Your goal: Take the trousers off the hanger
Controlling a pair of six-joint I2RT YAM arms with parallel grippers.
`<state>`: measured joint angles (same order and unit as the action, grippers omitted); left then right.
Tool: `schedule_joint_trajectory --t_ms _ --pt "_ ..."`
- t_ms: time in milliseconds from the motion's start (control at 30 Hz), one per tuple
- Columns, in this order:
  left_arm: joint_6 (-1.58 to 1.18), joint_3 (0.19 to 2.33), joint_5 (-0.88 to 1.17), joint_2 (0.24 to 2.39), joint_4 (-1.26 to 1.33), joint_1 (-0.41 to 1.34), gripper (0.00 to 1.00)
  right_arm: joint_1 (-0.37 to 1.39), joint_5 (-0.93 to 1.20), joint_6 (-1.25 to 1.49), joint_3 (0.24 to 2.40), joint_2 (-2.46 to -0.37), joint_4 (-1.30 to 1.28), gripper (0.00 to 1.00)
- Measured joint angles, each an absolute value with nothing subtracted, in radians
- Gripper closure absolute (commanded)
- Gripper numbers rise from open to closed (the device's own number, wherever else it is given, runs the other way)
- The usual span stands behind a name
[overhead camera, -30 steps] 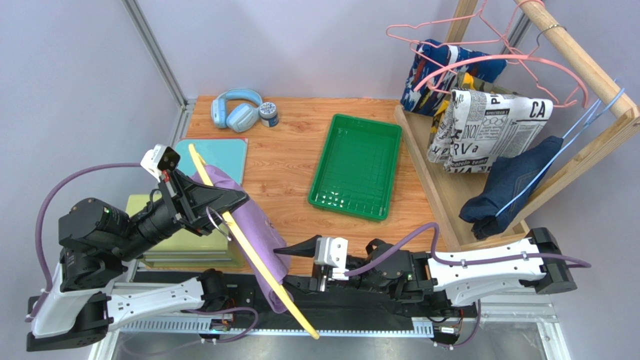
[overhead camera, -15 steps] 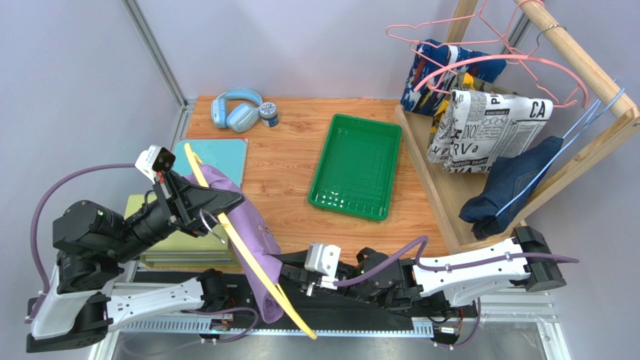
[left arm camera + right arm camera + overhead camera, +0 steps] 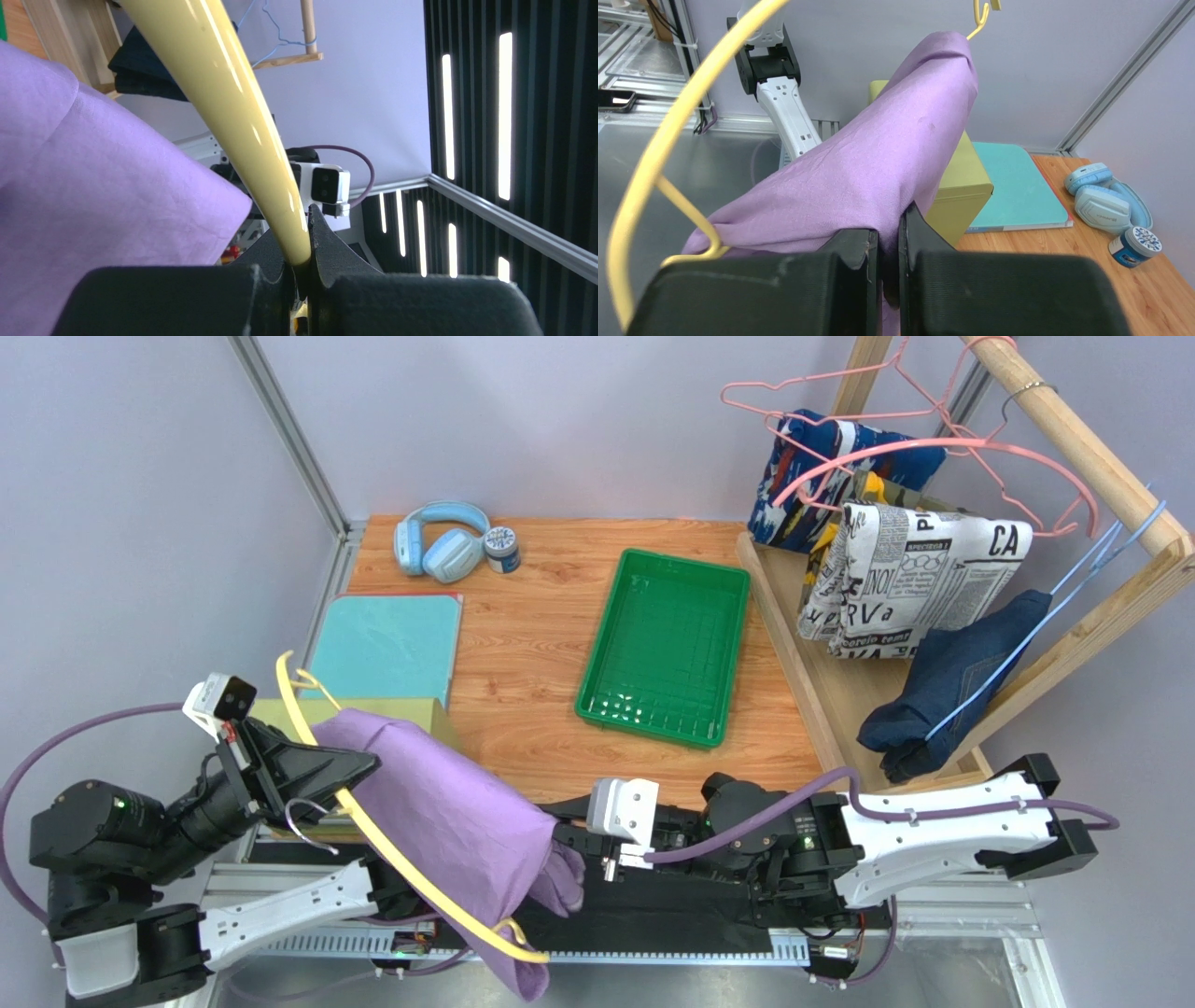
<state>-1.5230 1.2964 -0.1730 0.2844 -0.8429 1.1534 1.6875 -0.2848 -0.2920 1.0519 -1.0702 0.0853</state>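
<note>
Task item: the purple trousers (image 3: 446, 819) hang draped over the yellow hanger (image 3: 221, 105) at the near left, past the near edge of the worktop (image 3: 533, 665) and above the arm bases. The other pairs stay on the wooden rack (image 3: 1094, 455) at the far right, with the newsprint pair (image 3: 905, 574) and the denim pair (image 3: 954, 679) hanging clear to see.

Left gripper (image 3: 300, 262): closed tight on the hanger's bar. Nothing else is in it.

Right gripper (image 3: 891, 238): closed on the right-hand end of the purple cloth. The wrist view shows fabric running into the slit between the fingers. We cannot tell how much cloth is caught, probably only a thin fold.

Risks from here:
- A shallow pinch slips once the arms pull apart, and the trousers stay on the hanger.
- The cloth bunches against the curved end of the hanger and drags it round in the left gripper.
- If the cloth comes free suddenly, it drops over the near edge instead of onto the worktop.

Against the frame one second back: the right gripper was open just beside the cloth and is now shut on it. The left arm has drawn back to the near left, so the hanger lies flatter and the trousers are stretched out between the two grippers.
</note>
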Motion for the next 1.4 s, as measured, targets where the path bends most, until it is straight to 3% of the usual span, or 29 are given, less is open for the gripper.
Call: schedule_joint_trajectory --t_ms 367,700,1133,1400 --pt "-1.546 1.053 -0.194 0.216 -0.872 1.151 1.00 1.688 -0.421 -0.240 1.211 -1.091 -0.014 1.00" --pt "-1.536 1.030 -0.192 0.218 -0.823 1.151 1.00 1.644 -0.636 -0.343 1.439 -1.113 -0.009 1.00" --pt "-1.443 1.085 -0.192 0.229 -0.954 1.151 1.00 1.082 -0.683 -0.284 1.561 -1.091 -0.180 1.00" --pt "-1.381 1.179 -0.189 0.244 -0.972 1.151 1.00 0.803 -0.605 -0.266 1.405 -1.077 -0.207 1.00"
